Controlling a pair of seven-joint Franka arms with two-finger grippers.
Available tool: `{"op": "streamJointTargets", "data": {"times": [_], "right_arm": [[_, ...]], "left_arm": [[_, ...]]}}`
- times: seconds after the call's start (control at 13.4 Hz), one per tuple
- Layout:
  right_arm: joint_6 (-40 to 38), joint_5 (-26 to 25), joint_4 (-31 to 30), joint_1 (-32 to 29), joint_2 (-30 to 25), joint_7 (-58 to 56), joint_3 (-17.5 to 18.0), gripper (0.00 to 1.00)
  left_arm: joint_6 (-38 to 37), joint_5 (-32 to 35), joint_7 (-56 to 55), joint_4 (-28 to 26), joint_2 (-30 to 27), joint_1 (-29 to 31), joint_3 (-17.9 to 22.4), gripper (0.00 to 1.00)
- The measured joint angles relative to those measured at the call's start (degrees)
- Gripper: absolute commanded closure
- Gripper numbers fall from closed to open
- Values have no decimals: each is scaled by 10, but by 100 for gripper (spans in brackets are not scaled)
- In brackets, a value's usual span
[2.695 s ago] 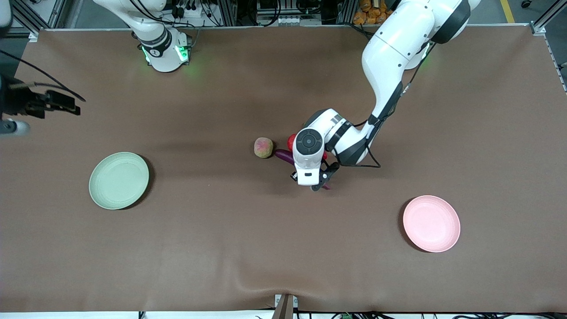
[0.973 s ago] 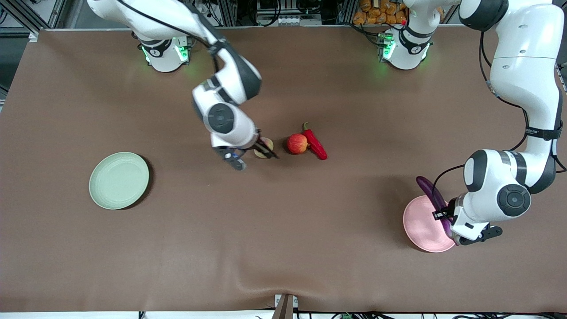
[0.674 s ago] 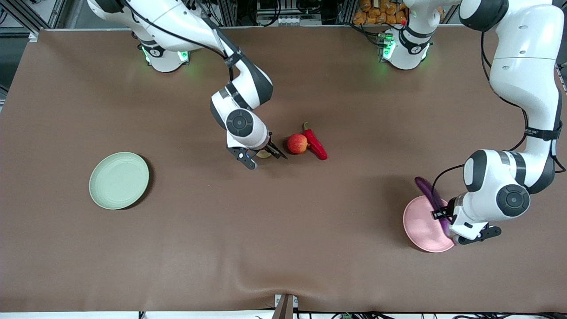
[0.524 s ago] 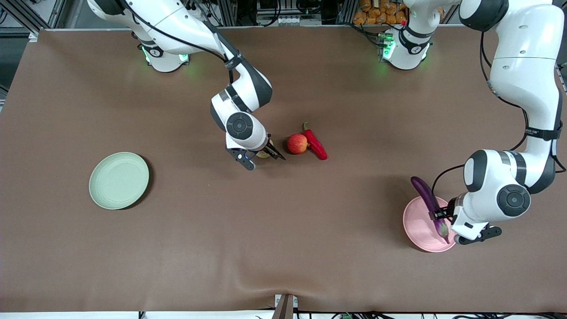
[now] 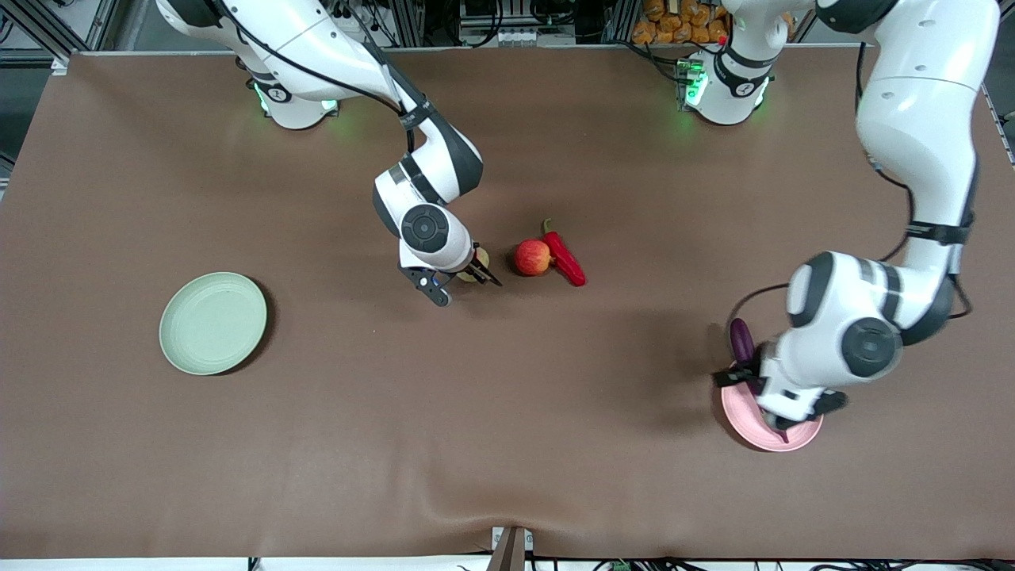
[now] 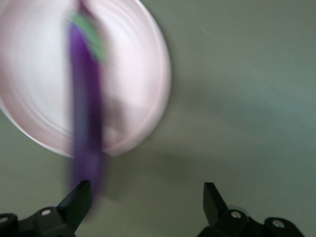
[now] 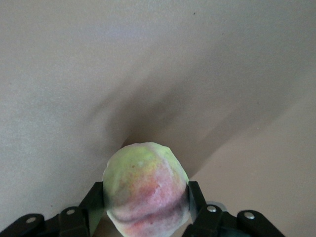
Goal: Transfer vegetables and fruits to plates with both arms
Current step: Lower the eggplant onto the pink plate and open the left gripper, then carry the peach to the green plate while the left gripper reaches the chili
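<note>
Front view: we find the left gripper (image 5: 781, 404) now spread, its long glossy purple eggplant (image 5: 743, 339) released across the pale pink plate (image 5: 741, 419), while the right gripper (image 5: 457, 283) pinches the green-yellow blushed fruit (image 7: 146, 191) on the table, so one item is delivered.

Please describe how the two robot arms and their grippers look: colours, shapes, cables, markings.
Both arms are white, rounded jointed segments with dark grey joint bands and round dark caps at the wrists. Their bases glow green. Thin black cables run along each forearm. The left gripper and the right gripper are black, each with two flat, tapered fingers.
</note>
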Motion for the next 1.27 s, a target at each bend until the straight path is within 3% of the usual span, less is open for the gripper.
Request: {"op": "streamJointTargets", "data": {"times": [0.15, 0.3, 0.52, 0.67, 0.82, 0.97, 1.27], "right_arm": [[-19, -5, 5, -6, -4, -8, -5, 100], [-100, -11, 29, -37, -23, -52, -10, 100], [-265, -21, 84, -132, -77, -166, -15, 100], [-322, -71, 95, -202, -104, -258, -16, 100], [-332, -118, 93, -264, -105, -351, -17, 100], [-313, -134, 82, -326, -96, -437, -18, 100], [-196, -152, 20, -419, -72, -577, -18, 100]], "left_arm": [[0, 0, -100, -5, 0, -51, -8, 0], [0, 0, -194, -12, 0, -101, -7, 0], [10, 0, -296, -42, 1, -148, -7, 0], [34, 0, -349, -79, 1, -160, -7, 0], [67, 0, -413, -115, 1, -176, -8, 0], [97, 0, -484, -144, 1, -208, -10, 0], [131, 1, -540, -198, -21, -247, -10, 0]]}}
